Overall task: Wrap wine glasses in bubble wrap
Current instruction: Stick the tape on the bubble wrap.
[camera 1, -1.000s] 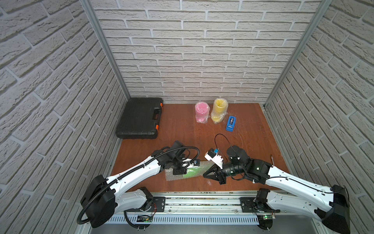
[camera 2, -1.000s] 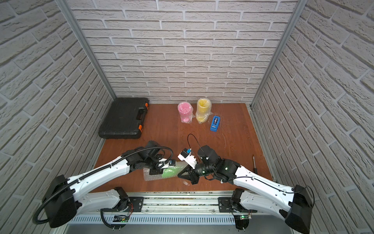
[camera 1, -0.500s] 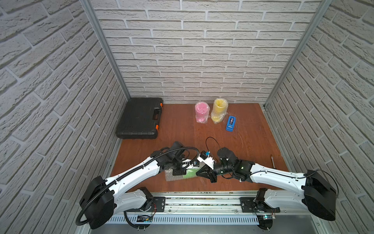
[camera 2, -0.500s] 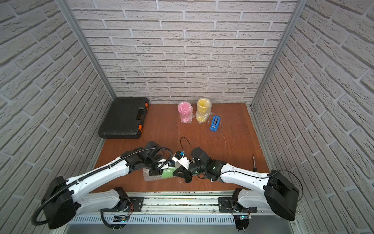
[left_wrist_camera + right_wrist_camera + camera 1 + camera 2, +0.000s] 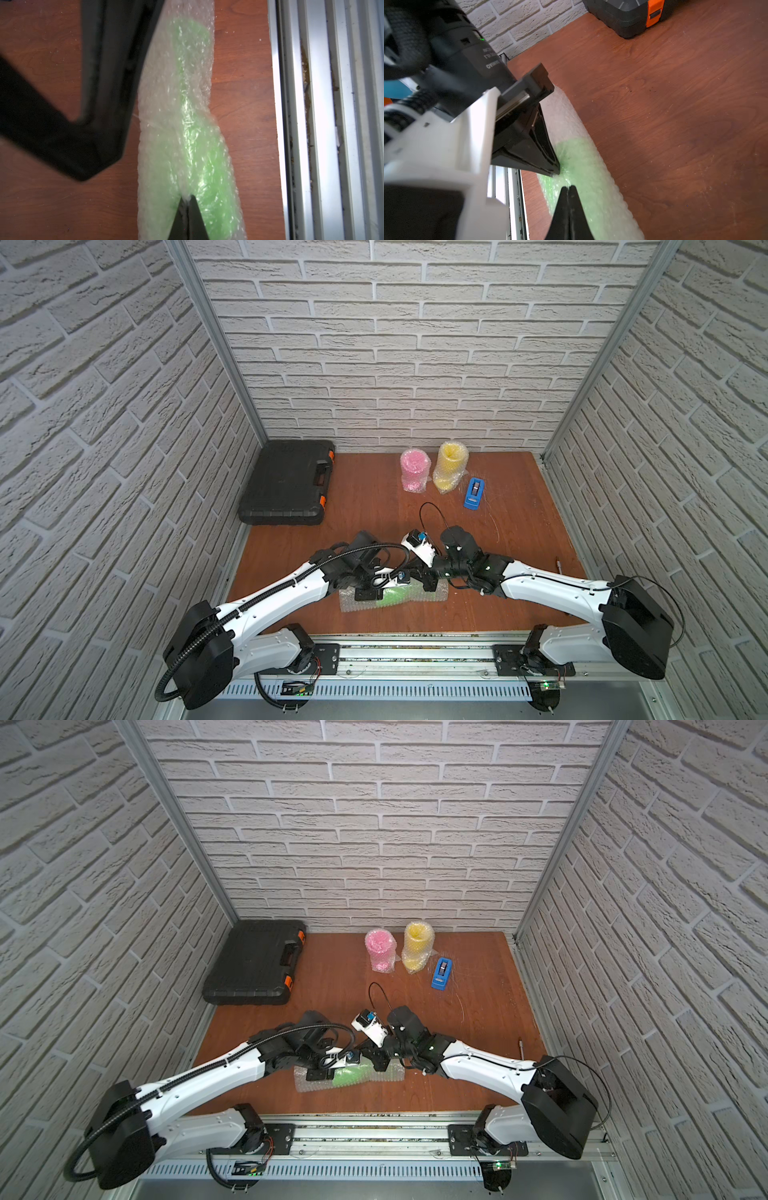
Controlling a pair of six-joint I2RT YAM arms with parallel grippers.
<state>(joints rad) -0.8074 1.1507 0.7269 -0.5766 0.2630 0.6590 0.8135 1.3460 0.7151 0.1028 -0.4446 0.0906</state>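
Left gripper (image 5: 188, 200) and right gripper (image 5: 568, 188) both pinched fully closed, only the left one's tips against the wrap (image 5: 166, 83) around the green goblet (image 5: 199, 166) (it's lying sideways).

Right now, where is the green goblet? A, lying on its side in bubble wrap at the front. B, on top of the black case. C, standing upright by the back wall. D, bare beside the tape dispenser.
A: the green goblet lies on its side, rolled in bubble wrap, near the front.
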